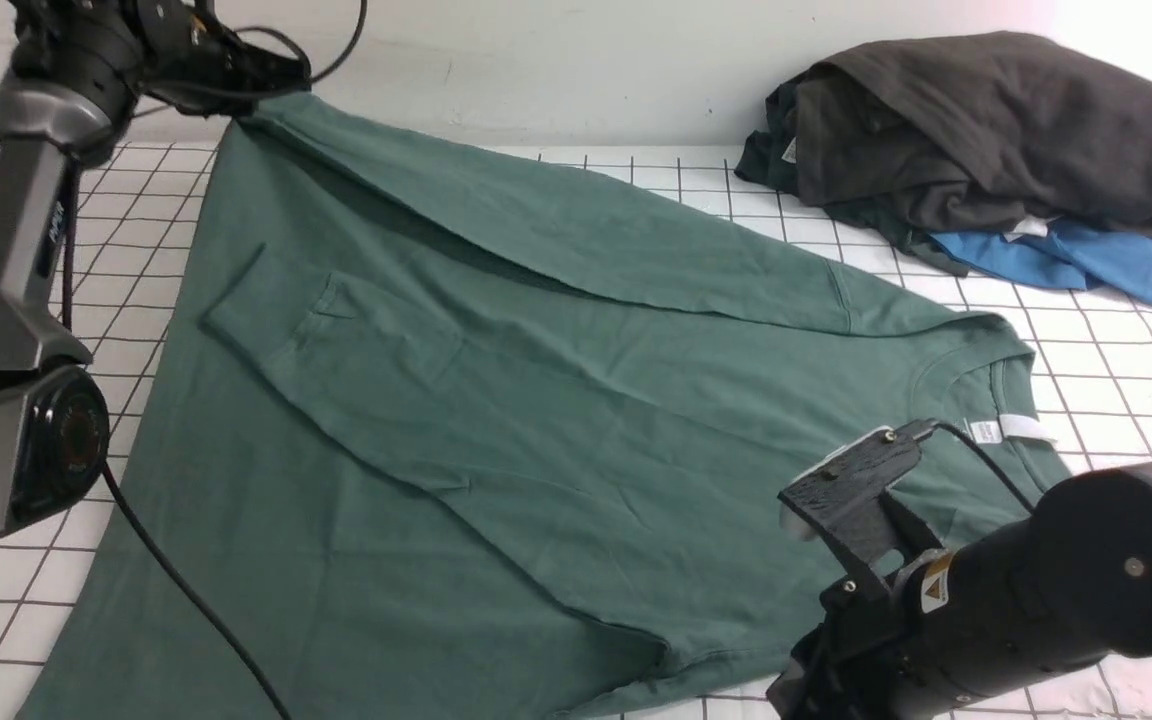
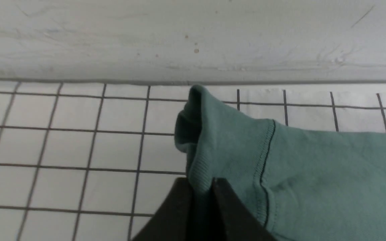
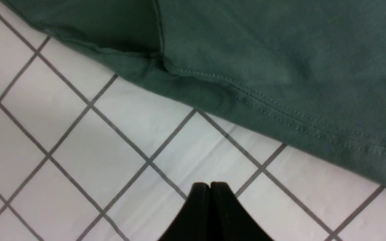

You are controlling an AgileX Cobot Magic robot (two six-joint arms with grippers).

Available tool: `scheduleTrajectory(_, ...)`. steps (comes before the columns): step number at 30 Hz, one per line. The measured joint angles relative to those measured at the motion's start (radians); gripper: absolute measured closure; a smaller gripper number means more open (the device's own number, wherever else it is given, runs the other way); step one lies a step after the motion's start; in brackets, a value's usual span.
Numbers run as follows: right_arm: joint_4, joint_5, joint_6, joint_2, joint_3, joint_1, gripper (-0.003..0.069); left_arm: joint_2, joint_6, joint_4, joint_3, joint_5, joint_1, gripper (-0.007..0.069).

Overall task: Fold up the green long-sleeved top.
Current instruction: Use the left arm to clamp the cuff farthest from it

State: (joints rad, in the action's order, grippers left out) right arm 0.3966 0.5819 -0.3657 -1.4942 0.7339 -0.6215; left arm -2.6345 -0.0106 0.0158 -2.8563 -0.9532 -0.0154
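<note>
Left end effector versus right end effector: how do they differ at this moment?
The black left end effector pinches the ribbed sleeve cuff of the muted green cotton long-sleeved top; the black right end effector holds nothing. The left one works by the far wall; the right one hangs over the white grid-lined table beside the top's edge. Both are shut.

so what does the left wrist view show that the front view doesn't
Only the left wrist view: the ribbed cuff up close, seam stitching included, pinched in the shut left gripper.
Only the front view: the whole green top spread out with one sleeve folded across it, its white neck label, a pile of dark clothes with a blue garment sticking out beneath, and the right arm.
Both: green fabric, the gridded table and the pale wall.
</note>
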Motion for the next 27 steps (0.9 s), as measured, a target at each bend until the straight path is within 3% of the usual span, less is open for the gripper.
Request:
scheduleTrajectory(5,-0.031,-0.003,0.0,0.016,0.0,0.0,0.0669,-0.015,0.0,-0.053,0.006,0.024,-0.004,0.059)
scheduleTrajectory(11,-0.05,-0.003,0.0,0.018,0.0,0.0,0.0669,-0.165,0.0,-0.061,0.025,0.179,-0.021,0.0567)
scheduleTrajectory(14,-0.053,-0.004,0.0,0.018,0.0,0.0,0.0669,-0.222,-0.002,-0.057,0.033,0.193,-0.035,0.0474)
scheduleTrajectory(15,-0.051,-0.011,0.0,0.018,0.0,0.0,0.0669,-0.229,-0.009,-0.042,0.033,0.195,-0.044,0.0389)
scheduleTrajectory(17,-0.047,-0.032,0.001,0.018,0.0,0.0,0.0669,-0.224,-0.027,-0.016,0.033,0.205,-0.06,0.0274)
scheduleTrajectory(18,-0.047,-0.034,0.001,0.018,0.0,0.0,0.0669,-0.221,-0.03,-0.016,0.033,0.209,-0.063,0.0263)
scheduleTrajectory(19,-0.044,-0.057,0.001,0.018,0.0,0.0,0.0669,-0.212,-0.038,0.01,0.031,0.227,-0.079,0.018)
scheduleTrajectory(22,-0.031,-0.086,0.001,0.018,0.0,0.0,0.0669,-0.206,-0.045,0.061,0.029,0.273,-0.104,0.0089)
scheduleTrajectory(25,-0.017,-0.095,0.001,0.018,0.0,0.0,0.0669,-0.209,-0.045,0.143,0.028,0.295,-0.126,0.0067)
scheduleTrajectory(27,-0.015,-0.096,0.001,0.018,0.0,0.0,0.0669,-0.219,-0.033,0.214,0.028,0.282,-0.141,0.0095)
